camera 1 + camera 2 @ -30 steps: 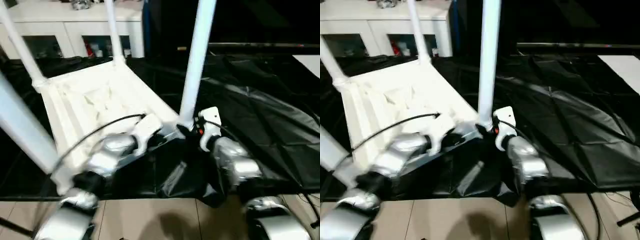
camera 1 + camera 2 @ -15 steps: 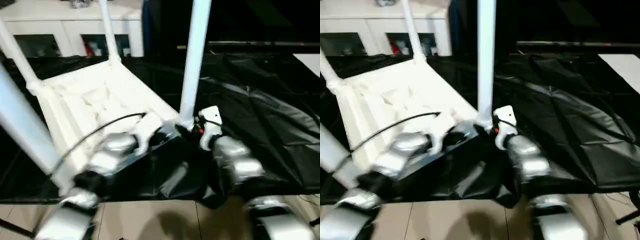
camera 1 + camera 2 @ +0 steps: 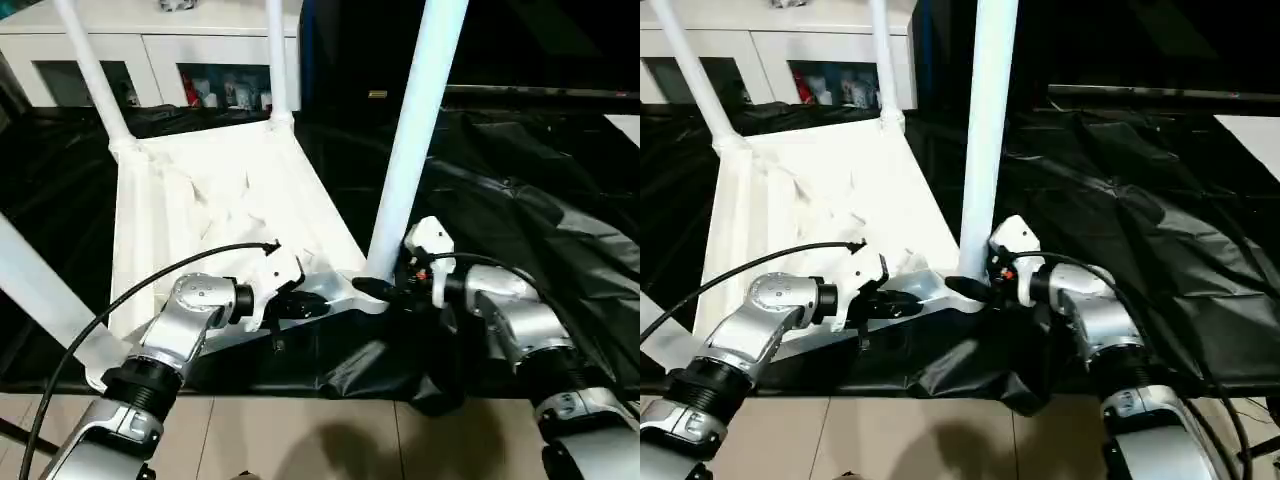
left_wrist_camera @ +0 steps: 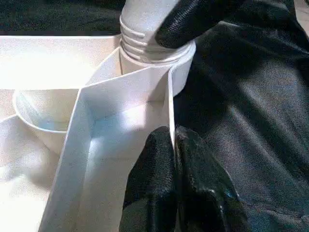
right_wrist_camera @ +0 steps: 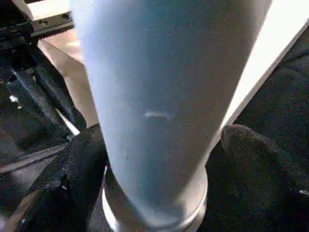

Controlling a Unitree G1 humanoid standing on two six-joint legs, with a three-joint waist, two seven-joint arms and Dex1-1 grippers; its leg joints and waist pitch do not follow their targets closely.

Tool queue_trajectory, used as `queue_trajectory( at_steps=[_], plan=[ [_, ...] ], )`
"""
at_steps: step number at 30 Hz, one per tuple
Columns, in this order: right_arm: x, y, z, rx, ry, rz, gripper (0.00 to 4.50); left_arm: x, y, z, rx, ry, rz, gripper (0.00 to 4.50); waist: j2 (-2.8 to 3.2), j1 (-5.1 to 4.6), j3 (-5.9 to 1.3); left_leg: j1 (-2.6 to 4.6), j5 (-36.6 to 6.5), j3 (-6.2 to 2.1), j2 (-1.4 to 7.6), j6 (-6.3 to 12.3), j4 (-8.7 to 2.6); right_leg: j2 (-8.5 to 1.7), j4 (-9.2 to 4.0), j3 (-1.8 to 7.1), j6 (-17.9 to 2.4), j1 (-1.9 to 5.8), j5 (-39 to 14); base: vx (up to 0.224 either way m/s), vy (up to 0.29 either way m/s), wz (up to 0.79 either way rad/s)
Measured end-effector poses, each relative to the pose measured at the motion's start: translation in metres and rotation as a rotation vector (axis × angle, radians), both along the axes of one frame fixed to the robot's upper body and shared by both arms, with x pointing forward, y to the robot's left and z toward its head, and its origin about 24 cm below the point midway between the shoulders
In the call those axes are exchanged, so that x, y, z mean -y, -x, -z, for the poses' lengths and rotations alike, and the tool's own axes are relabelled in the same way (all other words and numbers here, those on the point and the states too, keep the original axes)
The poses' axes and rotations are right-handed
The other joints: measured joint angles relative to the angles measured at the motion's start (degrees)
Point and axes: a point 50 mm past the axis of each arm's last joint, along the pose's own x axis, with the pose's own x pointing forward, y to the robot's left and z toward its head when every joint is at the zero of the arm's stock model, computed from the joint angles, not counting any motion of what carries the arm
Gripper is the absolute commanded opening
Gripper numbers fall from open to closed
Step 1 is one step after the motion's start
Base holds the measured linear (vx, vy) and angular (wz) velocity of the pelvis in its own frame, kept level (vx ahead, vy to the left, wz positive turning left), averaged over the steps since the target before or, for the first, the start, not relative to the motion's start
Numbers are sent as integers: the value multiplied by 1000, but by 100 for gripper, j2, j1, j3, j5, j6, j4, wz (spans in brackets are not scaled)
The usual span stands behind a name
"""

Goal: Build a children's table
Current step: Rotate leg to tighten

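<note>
The children's table lies upside down, its white tabletop showing the ribbed underside, with legs standing up from the corners. My left gripper is shut on the thin rim wall beside the near right corner socket. The near right leg rises from that socket. My right gripper stands open around the leg's base. One black finger lies against the leg. The other finger stands a little apart from it.
Two far legs and a near left leg stand upright. A white cabinet with glass doors is behind. A crumpled black sheet covers the work table, with tiled floor nearest me.
The children's table has shifted, so it sits differently. My right gripper's fingers have spread wider around the leg's base. The left gripper keeps its hold on the rim.
</note>
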Motion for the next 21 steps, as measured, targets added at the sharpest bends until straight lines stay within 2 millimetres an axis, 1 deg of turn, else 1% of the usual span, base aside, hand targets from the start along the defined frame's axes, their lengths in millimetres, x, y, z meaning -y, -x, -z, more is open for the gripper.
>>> queue_trajectory(
  at_steps=[5, 6, 7, 9, 15, 21],
  plan=[
    [0, 3, 4, -13, 4, -4, 387, 1, 0, 0, 9, -7, -8, 0, -4, -7, 0, 0, -3, 0, -1, -5, 4, -1, 1, 1, 0, 1, 3, 0, 0, 0],
    [1, 3, 4, -13, 5, -4, 387, 1, -1, 0, 5, -6, -11, 28, -4, -9, 0, 1, -13, -1, -1, -22, 4, -1, 3, 1, 1, 1, 4, 0, 0, 0],
    [1, 3, 4, -12, 6, -4, 387, 1, -1, 1, -1, -5, -14, 28, -5, -10, -1, 2, -13, 0, -1, -22, 5, -1, 4, 1, 1, 2, 4, 0, 0, 0],
    [1, 3, 4, -12, 9, -4, 387, 1, -1, 0, -10, -8, -20, 57, -8, -13, -1, 4, -13, 0, -1, -23, 5, -1, 4, 2, 0, 3, 4, 0, 0, 0],
    [2, 3, 4, -12, 13, -2, 387, 2, -3, 1, 9, -16, -38, 59, -20, -7, -1, 5, -13, -1, -1, -23, 6, -1, 8, 2, 0, 4, 5, 0, 0, 0],
    [3, 5, 5, -9, 14, -9, 387, 1, -3, 1, -1, -23, -45, 59, -35, -28, -2, 9, -13, -3, -1, -23, 6, -1, 8, 2, 1, 6, 8, 0, 0, 0]
  ],
)
